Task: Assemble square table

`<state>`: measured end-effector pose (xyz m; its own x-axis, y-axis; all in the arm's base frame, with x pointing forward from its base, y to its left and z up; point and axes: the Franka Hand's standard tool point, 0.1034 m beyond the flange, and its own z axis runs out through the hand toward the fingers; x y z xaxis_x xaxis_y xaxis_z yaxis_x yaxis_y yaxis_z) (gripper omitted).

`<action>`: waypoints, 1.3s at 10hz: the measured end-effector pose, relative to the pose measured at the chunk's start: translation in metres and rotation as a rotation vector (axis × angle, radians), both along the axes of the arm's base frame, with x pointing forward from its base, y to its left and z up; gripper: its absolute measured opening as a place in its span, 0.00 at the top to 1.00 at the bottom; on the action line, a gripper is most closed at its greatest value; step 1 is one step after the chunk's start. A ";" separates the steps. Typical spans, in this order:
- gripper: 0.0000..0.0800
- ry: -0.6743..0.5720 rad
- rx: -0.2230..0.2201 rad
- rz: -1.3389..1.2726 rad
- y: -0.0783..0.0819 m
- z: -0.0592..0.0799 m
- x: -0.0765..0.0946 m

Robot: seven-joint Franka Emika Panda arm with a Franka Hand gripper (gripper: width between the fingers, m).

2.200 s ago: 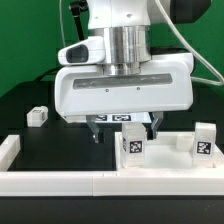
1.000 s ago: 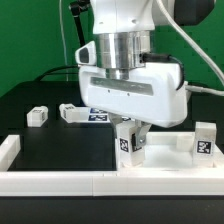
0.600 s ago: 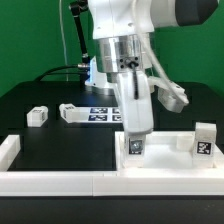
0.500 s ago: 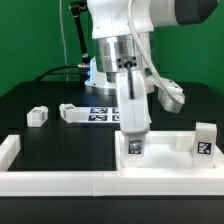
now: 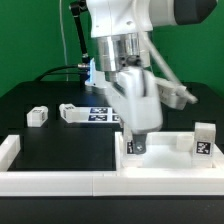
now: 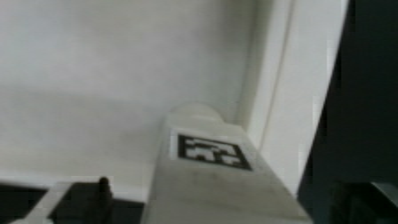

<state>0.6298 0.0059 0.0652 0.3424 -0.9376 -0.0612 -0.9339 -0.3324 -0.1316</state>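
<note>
The square table's white slab (image 5: pixel 168 163) lies rim-up at the front on the exterior view's right, and shows as a pale surface (image 6: pixel 98 80) in the wrist view. A white tagged leg (image 5: pixel 135 148) stands upright in its near corner. My gripper (image 5: pixel 136 141) hangs straight over this leg (image 6: pixel 217 160) with a finger on either side. One dark finger (image 6: pixel 98 196) stands a little apart from the leg's side, so the jaws look open; the other finger is hidden. A second leg (image 5: pixel 203 140) stands in the slab's corner on the exterior view's right. Two loose legs (image 5: pixel 37 116) (image 5: pixel 70 113) lie on the black table.
The marker board (image 5: pixel 101 114) lies flat behind the gripper. A long low white border rail (image 5: pixel 55 182) runs along the front edge, with a raised end (image 5: pixel 8 148) at the exterior view's left. Cables hang behind the arm.
The hand has turned about the upright leg since a second ago. Its jaws have let go of the leg and now stand apart from it.
</note>
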 end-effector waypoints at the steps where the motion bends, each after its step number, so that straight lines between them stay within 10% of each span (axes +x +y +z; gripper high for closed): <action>1: 0.20 -0.005 -0.006 0.053 0.004 0.002 -0.001; 10: 0.22 -0.090 -0.157 0.725 0.007 0.006 -0.003; 12: 0.64 -0.076 -0.142 0.576 0.003 0.004 -0.004; 13: 0.63 -0.073 -0.140 0.551 0.002 0.004 -0.005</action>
